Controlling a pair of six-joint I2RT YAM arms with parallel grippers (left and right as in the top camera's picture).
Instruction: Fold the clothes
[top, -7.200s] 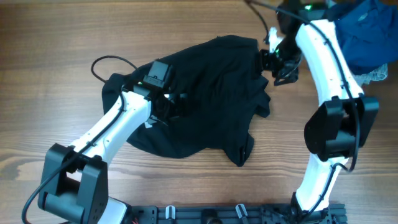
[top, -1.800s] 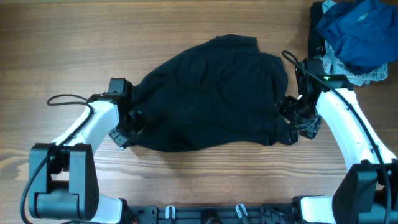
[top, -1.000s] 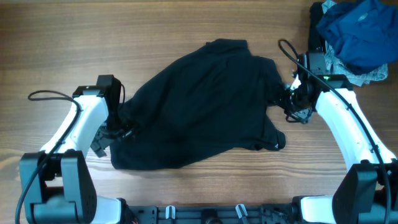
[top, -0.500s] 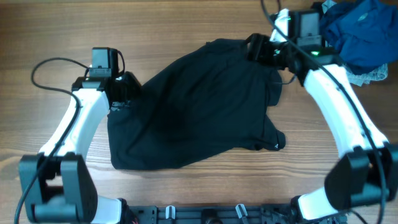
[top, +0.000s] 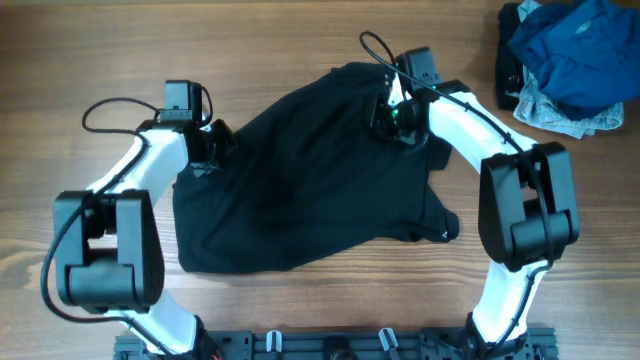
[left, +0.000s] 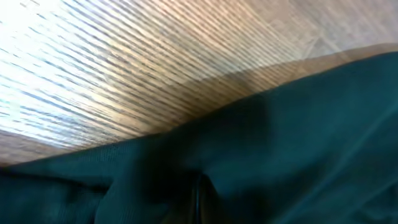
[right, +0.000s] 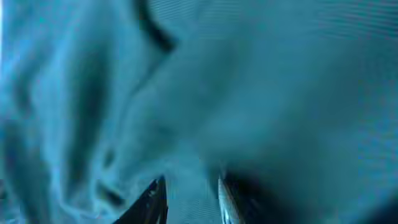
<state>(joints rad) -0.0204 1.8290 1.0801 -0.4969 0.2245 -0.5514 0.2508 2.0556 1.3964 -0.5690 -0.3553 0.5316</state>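
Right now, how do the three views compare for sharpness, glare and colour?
Overhead: sharp and evenly lit, though the black garment shows little fold detail. Left wrist: soft, with glare whitening the table. Right wrist: blurred, a strong blue cast over the garment.

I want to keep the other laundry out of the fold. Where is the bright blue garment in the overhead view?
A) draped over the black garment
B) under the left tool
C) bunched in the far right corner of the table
C: the bright blue garment sits bunched in the far right corner, well apart from the black garment.
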